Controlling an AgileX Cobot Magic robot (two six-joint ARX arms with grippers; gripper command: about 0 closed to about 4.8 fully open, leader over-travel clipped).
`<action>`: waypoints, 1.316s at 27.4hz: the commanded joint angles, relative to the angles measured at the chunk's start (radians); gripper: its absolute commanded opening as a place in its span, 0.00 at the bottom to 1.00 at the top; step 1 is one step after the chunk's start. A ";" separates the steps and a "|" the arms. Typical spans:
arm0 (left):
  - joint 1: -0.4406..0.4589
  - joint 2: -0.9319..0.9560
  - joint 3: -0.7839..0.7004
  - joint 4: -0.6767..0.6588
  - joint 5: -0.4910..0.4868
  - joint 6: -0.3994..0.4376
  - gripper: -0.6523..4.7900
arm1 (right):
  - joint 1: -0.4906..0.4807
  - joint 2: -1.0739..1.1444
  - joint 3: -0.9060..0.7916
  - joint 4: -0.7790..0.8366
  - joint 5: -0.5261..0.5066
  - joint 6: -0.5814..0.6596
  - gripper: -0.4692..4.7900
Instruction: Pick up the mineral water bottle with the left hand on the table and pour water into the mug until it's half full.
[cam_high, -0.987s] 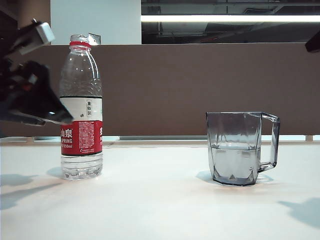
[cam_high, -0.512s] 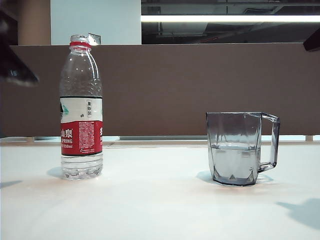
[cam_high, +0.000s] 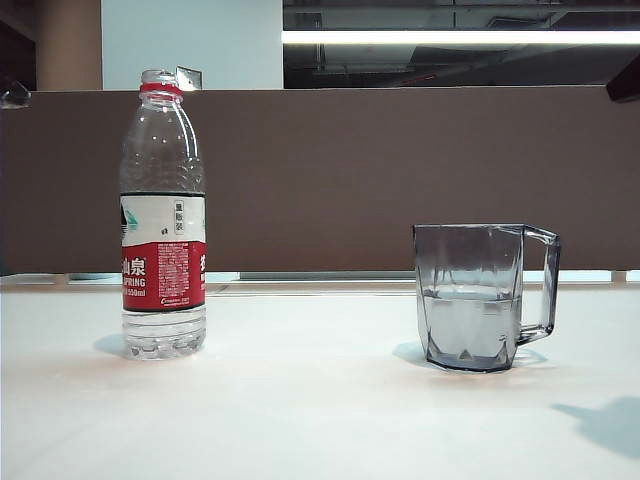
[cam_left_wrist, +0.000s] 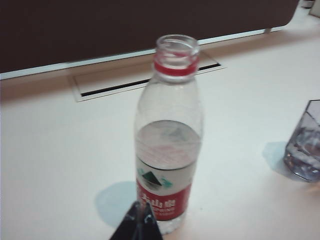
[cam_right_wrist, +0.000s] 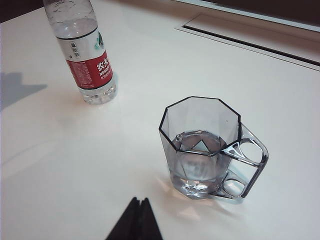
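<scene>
**Bottle set down, mug about half full, both grippers clear of the objects**

The mineral water bottle (cam_high: 162, 215) stands upright on the left part of the white table (cam_high: 300, 410). Its cap is off; the red neck ring and open mouth are visible in the left wrist view. The white-and-red label faces the exterior camera. Nothing touches the bottle.

The mug (cam_high: 485, 296), a smoky-grey faceted transparent vessel, stands upright on the right part of the table, well apart from the bottle. Its angular handle points right in the exterior view. The water level sits near mid-height of the mug body.

The left gripper (cam_left_wrist: 137, 225) appears in the left wrist view, as a dark pointed tip. Its fingers are nearly closed with a small gap and grasp nothing. It sits above table level, looking down on the bottle, and its tip overlaps the foot of the bottle in that picture. Whether it makes contact cannot be told from this view.

The right gripper (cam_right_wrist: 136, 221) appears the same way in the right wrist view: fingers pressed together into one dark point, empty. It hangs above the table near the mug, not touching it.

A recessed slot (cam_left_wrist: 145, 80) runs along the table behind the bottle, in front of a brown partition (cam_high: 380, 180).
</scene>
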 joint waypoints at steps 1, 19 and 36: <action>0.000 -0.050 -0.038 0.016 0.013 -0.001 0.11 | 0.000 -0.002 0.008 0.018 -0.005 0.000 0.08; 0.011 -0.328 -0.230 0.181 -0.151 -0.010 0.11 | 0.000 -0.002 0.008 0.018 -0.004 0.000 0.08; 0.252 -0.410 -0.299 0.178 -0.134 0.026 0.11 | -0.001 -0.002 0.008 0.018 -0.001 0.000 0.08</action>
